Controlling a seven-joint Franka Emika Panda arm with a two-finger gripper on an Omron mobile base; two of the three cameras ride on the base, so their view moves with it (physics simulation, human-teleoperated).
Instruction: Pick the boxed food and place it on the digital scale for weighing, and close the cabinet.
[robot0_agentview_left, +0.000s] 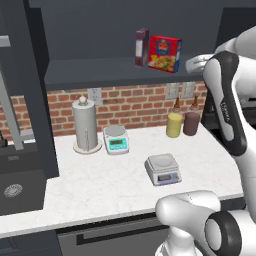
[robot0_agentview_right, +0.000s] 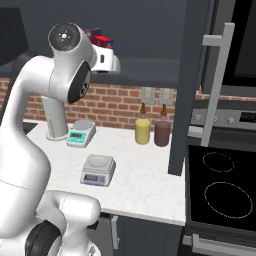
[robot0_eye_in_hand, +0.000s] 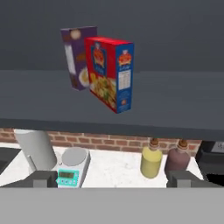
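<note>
Claw (robot0_eye_in_hand: 112, 180) raised level with the open cabinet (robot0_agentview_left: 120, 70) shelf, facing the red box (robot0_eye_in_hand: 109, 72).
Fingers wide apart, holding nothing. Red box upright on the shelf, just right of and touching or nearly touching a purple box (robot0_eye_in_hand: 78, 57). Below on the counter (robot0_agentview_left: 125, 175): grey scale (robot0_agentview_left: 162, 169) near the front edge, platform bare; teal scale (robot0_agentview_left: 116, 139) farther back beside a towel holder (robot0_agentview_left: 84, 125); yellow bottle (robot0_agentview_left: 174, 121) and brown bottle (robot0_agentview_left: 191, 120) at the brick wall, right. Cabinet door (robot0_agentview_right: 187, 85) swung open.

The boxed food (robot0_eye_in_hand: 109, 73) was red with a blue logo and yellow picture. The narrow box (robot0_eye_in_hand: 76, 57) was purple. The digital scale (robot0_agentview_left: 163, 169) was grey and silver.
</note>
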